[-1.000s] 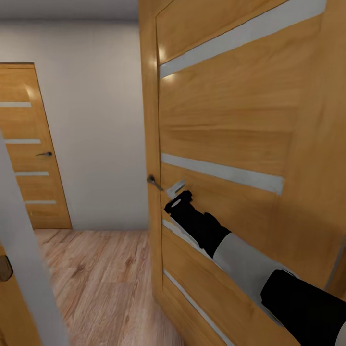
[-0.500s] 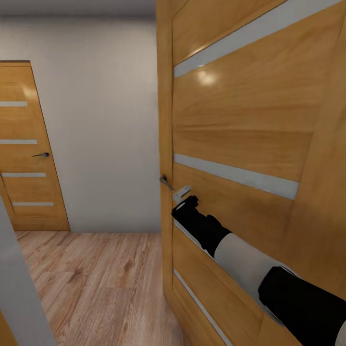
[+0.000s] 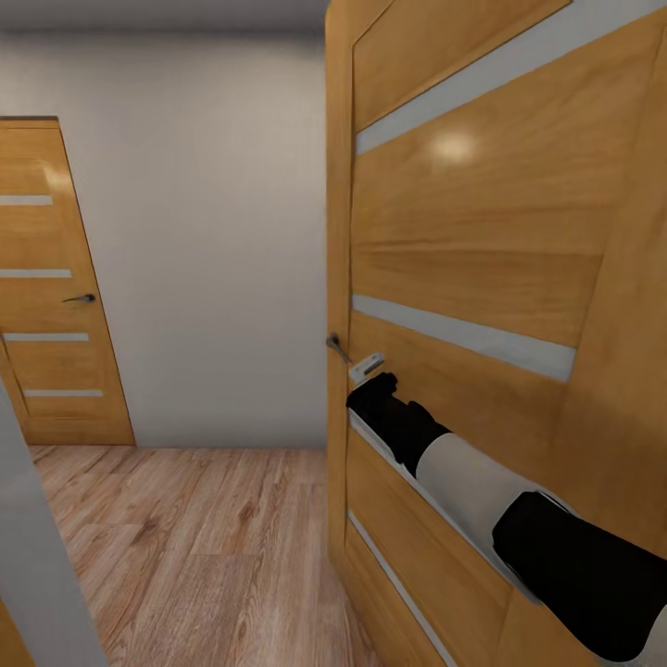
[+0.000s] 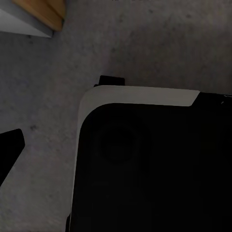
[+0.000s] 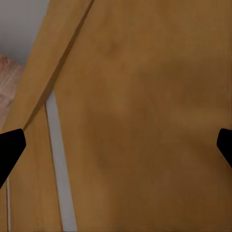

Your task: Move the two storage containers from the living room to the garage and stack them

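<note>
Room: wood-plank floor (image 3: 185, 547), cream wall (image 3: 204, 241), far door (image 3: 46, 278).
Near door (image 3: 482, 241): stands open, tall side upright.
Right gripper (image 5: 116, 145): fingers wide apart, close to the near door.
Left gripper: cannot tell; grey concrete floor (image 4: 48, 96) lies below it.

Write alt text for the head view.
The robot's right arm reaches against a half-open wood-panelled door just below its handle. Beyond lie light wood-plank flooring, a cream wall and a second, closed door.
</note>
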You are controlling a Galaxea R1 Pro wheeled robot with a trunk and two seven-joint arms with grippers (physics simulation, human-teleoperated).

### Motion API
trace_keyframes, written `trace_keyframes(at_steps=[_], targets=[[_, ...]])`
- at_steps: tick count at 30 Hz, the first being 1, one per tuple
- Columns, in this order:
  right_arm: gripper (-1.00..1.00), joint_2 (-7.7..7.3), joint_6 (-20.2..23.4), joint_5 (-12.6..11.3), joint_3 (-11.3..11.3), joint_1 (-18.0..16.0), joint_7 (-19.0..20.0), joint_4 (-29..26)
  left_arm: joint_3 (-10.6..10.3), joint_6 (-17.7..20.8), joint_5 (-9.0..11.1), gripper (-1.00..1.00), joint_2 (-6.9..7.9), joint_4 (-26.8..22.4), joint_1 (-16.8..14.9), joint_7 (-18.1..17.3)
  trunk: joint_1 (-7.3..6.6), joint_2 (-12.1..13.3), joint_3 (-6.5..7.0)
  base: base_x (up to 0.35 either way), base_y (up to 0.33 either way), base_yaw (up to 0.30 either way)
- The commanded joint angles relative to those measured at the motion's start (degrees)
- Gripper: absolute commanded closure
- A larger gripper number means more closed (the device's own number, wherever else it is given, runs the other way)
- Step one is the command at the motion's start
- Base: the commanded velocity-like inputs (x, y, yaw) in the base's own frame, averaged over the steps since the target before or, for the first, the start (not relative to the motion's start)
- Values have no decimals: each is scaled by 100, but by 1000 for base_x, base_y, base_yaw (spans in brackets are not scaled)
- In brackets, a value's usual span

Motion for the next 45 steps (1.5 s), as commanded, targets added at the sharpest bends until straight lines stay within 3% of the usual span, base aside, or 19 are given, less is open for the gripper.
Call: trace_keyframes(at_steps=[1,11,19,30,37,40,45], targets=[[-100,0,40,28,28,-10,-66,-6,5,-15,52,-100,0,1,-1,-4,0,-4,-7,0,0,0],[-100,0,44,42,27,-18,-121,4,5,-15,52,-100,0,1,-1,-3,0,-4,-7,0,0,0],[-100,0,-280,-47,-219,-518,-92,1012,5,-15,52,-100,0,1,-1,-3,0,-4,-7,0,0,0],[-100,0,-359,-55,-248,-579,-83,1130,5,-15,52,-100,0,1,-1,-2,0,-4,-7,0,0,0],[-100,0,-324,-26,-240,-575,-110,866,5,-15,52,-100,0,1,-1,-3,0,-4,-7,0,0,0],[-100,0,-260,-49,-251,-562,-77,279,5,-15,52,-100,0,1,-1,-1,0,-4,-7,0,0,0],[-100,0,-19,-74,-261,-431,12,-173,5,-15,52,-100,-1,1,-1,-4,0,-4,-7,0,0,0]])
